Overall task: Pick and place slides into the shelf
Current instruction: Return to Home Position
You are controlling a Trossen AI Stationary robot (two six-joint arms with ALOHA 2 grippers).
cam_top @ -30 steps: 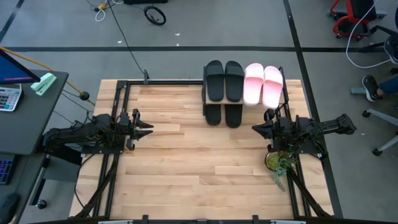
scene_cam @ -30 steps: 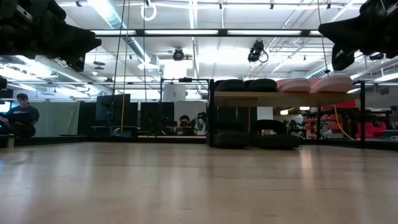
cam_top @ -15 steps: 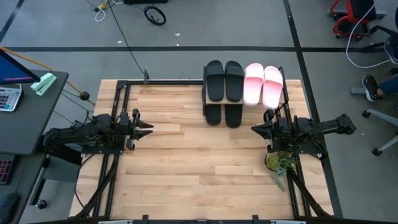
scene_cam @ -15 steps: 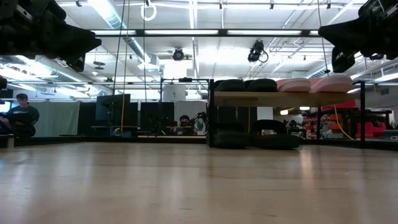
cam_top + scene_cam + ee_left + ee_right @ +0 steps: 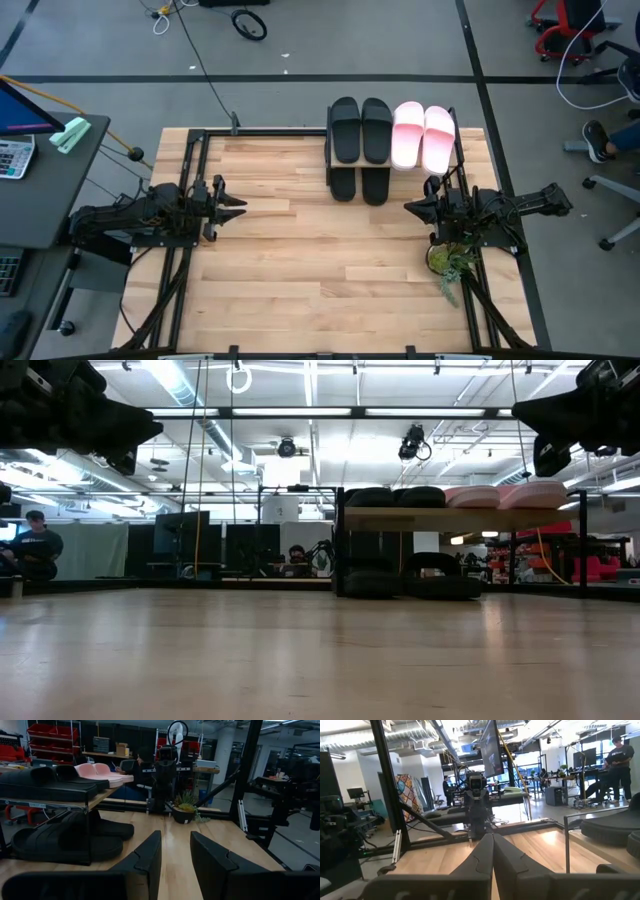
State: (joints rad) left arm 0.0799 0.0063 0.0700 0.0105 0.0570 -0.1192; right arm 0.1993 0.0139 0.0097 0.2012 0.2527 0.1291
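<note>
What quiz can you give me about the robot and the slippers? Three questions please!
1. True or false: the pale pink slides lie on the top board of the shelf.
2. How many black slides show from above? A two, B four, C six.
3. Fill in: the fingers of the left gripper stand ___, while those of the right gripper are shut.
Key: 1 true; 2 B; 3 open.
</note>
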